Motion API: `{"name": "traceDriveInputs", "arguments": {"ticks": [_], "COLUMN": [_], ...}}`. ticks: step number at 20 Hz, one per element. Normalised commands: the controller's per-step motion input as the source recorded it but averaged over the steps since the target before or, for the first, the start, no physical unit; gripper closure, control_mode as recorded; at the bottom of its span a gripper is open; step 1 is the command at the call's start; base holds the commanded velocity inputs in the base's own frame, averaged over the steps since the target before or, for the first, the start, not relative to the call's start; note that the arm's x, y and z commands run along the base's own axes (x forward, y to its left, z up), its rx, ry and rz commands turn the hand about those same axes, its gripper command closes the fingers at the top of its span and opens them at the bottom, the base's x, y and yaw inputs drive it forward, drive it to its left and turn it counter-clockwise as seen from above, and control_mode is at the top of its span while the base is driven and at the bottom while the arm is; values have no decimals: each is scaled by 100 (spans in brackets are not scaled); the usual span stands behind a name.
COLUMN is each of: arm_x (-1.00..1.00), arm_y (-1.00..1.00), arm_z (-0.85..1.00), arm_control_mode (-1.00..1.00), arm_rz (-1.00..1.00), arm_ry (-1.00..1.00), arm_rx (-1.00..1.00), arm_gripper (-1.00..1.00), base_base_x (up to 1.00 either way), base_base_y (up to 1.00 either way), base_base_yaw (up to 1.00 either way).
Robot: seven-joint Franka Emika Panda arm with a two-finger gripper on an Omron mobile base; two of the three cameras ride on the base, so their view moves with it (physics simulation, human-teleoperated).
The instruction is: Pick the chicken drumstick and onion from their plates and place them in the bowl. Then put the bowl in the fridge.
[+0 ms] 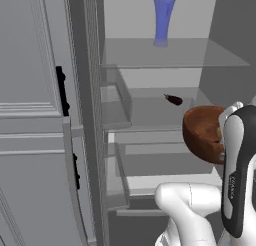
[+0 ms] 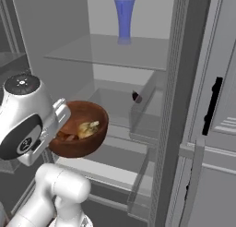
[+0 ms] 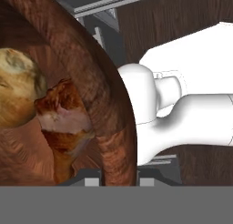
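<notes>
My gripper (image 3: 119,178) is shut on the rim of the reddish-brown wooden bowl (image 1: 202,132) and holds it in the air in front of the open fridge (image 1: 150,55), about level with its middle shelf. Inside the bowl (image 2: 85,143) lie the yellowish onion (image 2: 87,128) and the reddish-brown chicken drumstick (image 2: 69,137). The hand view looks into the bowl (image 3: 113,104): the onion (image 3: 16,93) is on the left and the drumstick (image 3: 63,123) beside it, near the gripped rim. The plates are out of view.
A blue vase (image 1: 163,21) stands on the fridge's top glass shelf. A small dark vegetable (image 1: 173,99) lies on the middle shelf. The fridge door (image 1: 35,140) is swung open at the left, with door bins (image 1: 117,107) along its edge. Drawers (image 1: 160,160) sit below.
</notes>
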Motion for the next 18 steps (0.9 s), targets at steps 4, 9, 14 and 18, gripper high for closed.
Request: {"name": "traceDriveInputs", "arguments": {"ticks": [4,9,14,18], "arm_x": [11,93,98,100], "arm_y": [4,-2,-24,6], "arm_z": [-2,-21,-32,-36], "arm_control_mode": [-100,-100,-100,-100], "arm_rz": [1,20,35,16], "arm_ry": [0,0,0,2], "arm_rx": [-2,0,1,-4], "arm_gripper": [100,100,100,100], "base_base_x": [16,0,0,0], "base_base_y": [11,0,0,0], "base_base_yaw": [0,0,0,0]}}
